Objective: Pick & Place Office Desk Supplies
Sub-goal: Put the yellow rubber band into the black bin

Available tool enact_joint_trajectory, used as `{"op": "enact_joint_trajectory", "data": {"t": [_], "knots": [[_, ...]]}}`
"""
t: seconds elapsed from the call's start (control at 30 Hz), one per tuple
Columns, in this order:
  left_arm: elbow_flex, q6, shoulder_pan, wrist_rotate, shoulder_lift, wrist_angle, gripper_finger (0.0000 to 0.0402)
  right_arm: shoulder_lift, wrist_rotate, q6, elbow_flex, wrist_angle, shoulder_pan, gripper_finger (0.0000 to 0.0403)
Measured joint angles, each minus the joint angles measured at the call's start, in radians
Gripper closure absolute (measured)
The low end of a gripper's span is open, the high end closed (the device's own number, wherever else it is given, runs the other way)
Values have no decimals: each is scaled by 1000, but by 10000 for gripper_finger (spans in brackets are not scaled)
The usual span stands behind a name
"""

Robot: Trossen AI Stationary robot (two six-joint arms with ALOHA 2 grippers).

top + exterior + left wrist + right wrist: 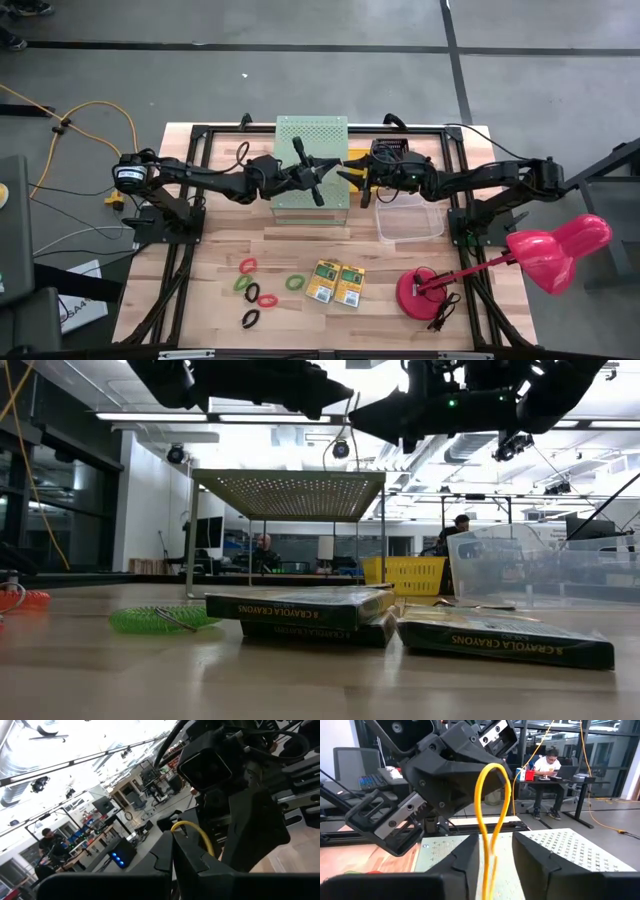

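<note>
A yellow band loop (pixel 492 795) hangs in the air above the pale-green perforated box (pixel 312 135), between my two grippers. My left gripper (pixel 174 855) reaches in from the table's left and is shut on the band (pixel 192 826). My right gripper (pixel 496 852) faces it from the right, open, with one finger on each side of the loop's other end. Red, green and black bands (pixel 247 266) lie flat on the table's near left part. Three crayon boxes (pixel 321 282) (pixel 350 285) lie flat beside them. My left gripper pinches one end of the yellow band loop (pixel 175 828) between its two shut fingers. The fingers come in about level from the table's left. The band is lifted clear and runs on toward my right gripper's fingers (pixel 470 855).
A clear plastic container (pixel 408 220) sits on the table right of the perforated box. A pink desk lamp (pixel 545 250) with a red base (pixel 425 292) stands at the near right. The low view shows the crayon boxes (pixel 300 605) and a green band (pixel 160 620) up close.
</note>
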Motion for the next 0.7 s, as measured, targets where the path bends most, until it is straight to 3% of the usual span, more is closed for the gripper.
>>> {"op": "enact_joint_trajectory", "data": {"t": [0.4,0.7], "knots": [[0,7,0,-8,0,-1,401,0,-2,-1,0,-17,0,395],[0,8,0,-22,-1,-1,401,0,-2,-1,-1,-18,0,400]]}}
